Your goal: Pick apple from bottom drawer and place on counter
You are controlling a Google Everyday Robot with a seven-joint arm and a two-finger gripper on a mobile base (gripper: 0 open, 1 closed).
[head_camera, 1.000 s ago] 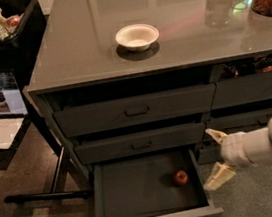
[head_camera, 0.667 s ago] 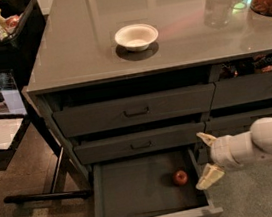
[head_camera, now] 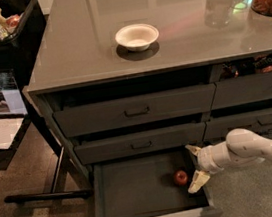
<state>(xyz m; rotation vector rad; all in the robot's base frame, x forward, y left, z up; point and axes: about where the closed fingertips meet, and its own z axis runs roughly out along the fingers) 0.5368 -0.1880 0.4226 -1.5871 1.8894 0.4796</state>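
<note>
Red and small, the round apple (head_camera: 180,177) lies on the flat floor of the wide dark grey bottom drawer (head_camera: 138,193), which stands open. You will find it near the drawer's right wall. Your white two-finger gripper (head_camera: 195,166) reaches in from the right at that wall. Its cream fingers (head_camera: 198,181) are spread wide, one toward the back and one toward the front. The apple sits just at their mouth, not gripped, and they hold nothing. Directly above, the two handled grey drawers (head_camera: 136,111) are closed. On the glossy grey counter (head_camera: 77,48) a white round bowl (head_camera: 137,36) stands near the middle. A black bin of groceries (head_camera: 14,31) sits off the counter's left side, and a clear jar of orange-brown contents (head_camera: 268,0) stands at the far right.
</note>
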